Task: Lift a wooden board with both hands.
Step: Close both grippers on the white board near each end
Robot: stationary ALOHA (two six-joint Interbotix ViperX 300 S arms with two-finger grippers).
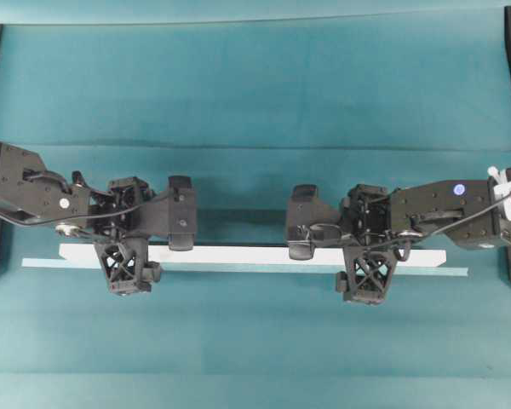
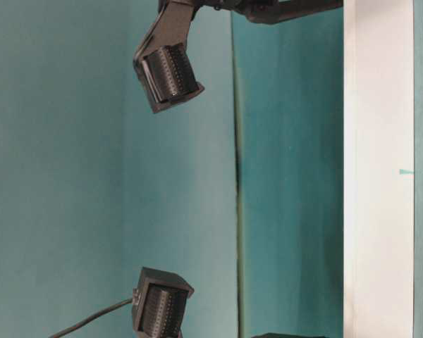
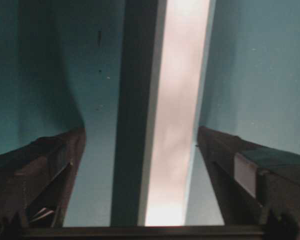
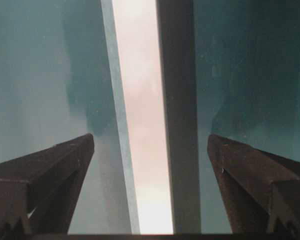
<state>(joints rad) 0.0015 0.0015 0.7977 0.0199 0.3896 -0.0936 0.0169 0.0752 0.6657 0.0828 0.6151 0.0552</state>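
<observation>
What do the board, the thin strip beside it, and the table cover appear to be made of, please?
Board: rigid flat plank with a matt white face, crisp straight edges; painted wood or laminate, no grain visible.
Strip: thin pale-teal band lying flush along the board; probably tape.
Table cover: matt teal sheet with a straight seam across it; likely fabric or soft matting, uncertain.

The long flat white wooden board [image 1: 238, 255] is looking smooth and matt, lying on matt teal cloth [image 1: 255, 94]; the black lattice-patterned plastic fingers [image 1: 123, 266] are showing dull.

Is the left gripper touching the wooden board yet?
Apart. The left wrist view shows the wooden board running between the left gripper's open fingers, teal cloth visible on both sides.
</observation>
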